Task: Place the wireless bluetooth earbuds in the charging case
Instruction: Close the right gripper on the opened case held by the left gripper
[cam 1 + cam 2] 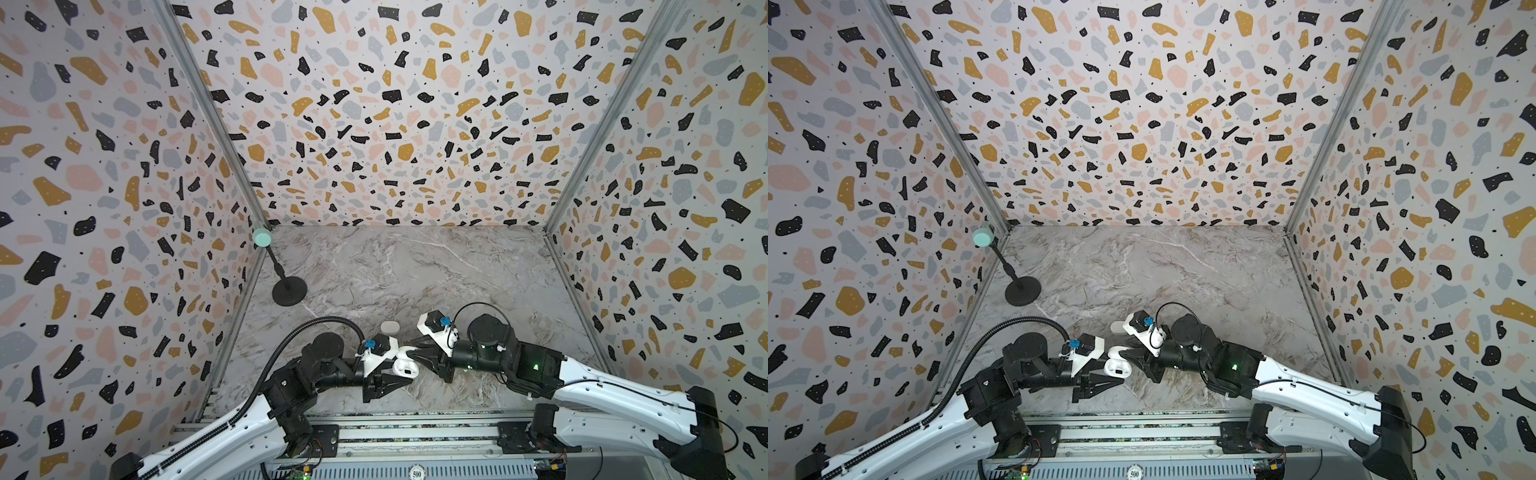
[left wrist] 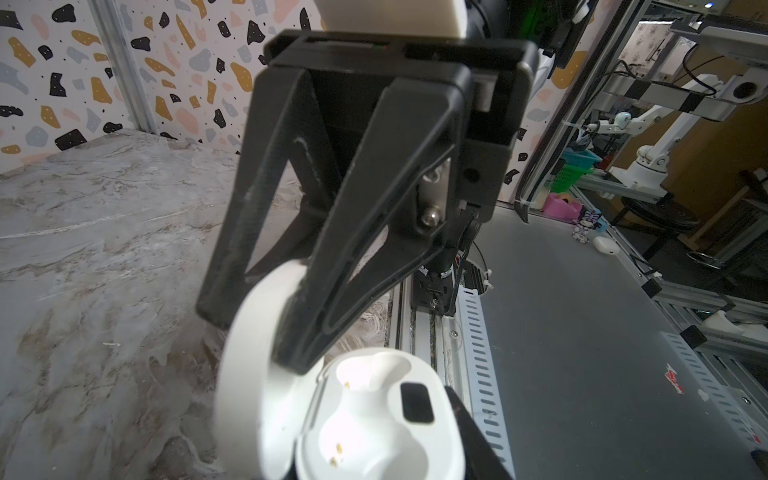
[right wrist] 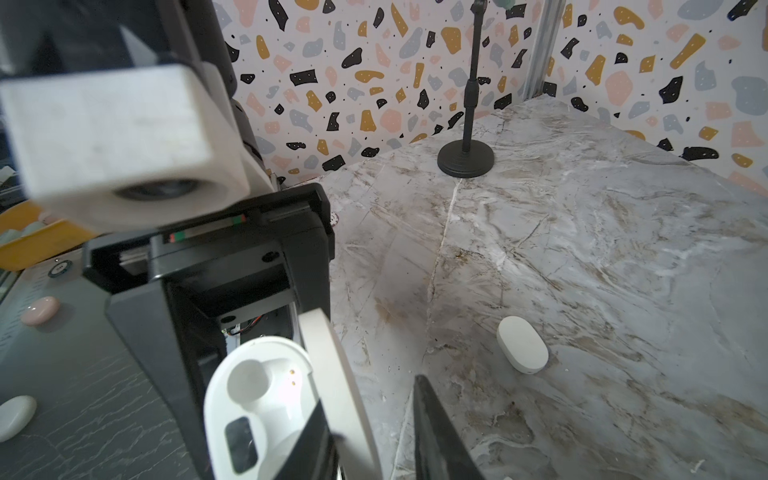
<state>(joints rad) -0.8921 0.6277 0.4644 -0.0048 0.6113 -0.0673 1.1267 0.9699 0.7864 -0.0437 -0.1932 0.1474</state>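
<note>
Charging case (image 2: 374, 415) hangs in the air over the front of the marble tabletop (image 1: 415, 270), clamped at its base by the left gripper (image 1: 406, 370). Its lid (image 3: 332, 374) stands open, and both sockets show bare gold contacts. The right gripper (image 3: 370, 403) straddles the lid with narrow jaws, its outer finger clear of the lid. A closed white case (image 3: 522, 344) lies just behind. A microphone stand (image 1: 289, 291) stands by the left wall, with open marble beyond to the back wall.

White shells, black joints on the left arm (image 1: 232, 436) and right arm (image 1: 615, 386). Left pincer (image 1: 409, 370), right pincer (image 1: 411, 350): black triangular fingers (image 2: 374, 199). Ribbed black hose (image 1: 291, 336) behind the left pincer; green light (image 1: 536, 367) behind the right.
</note>
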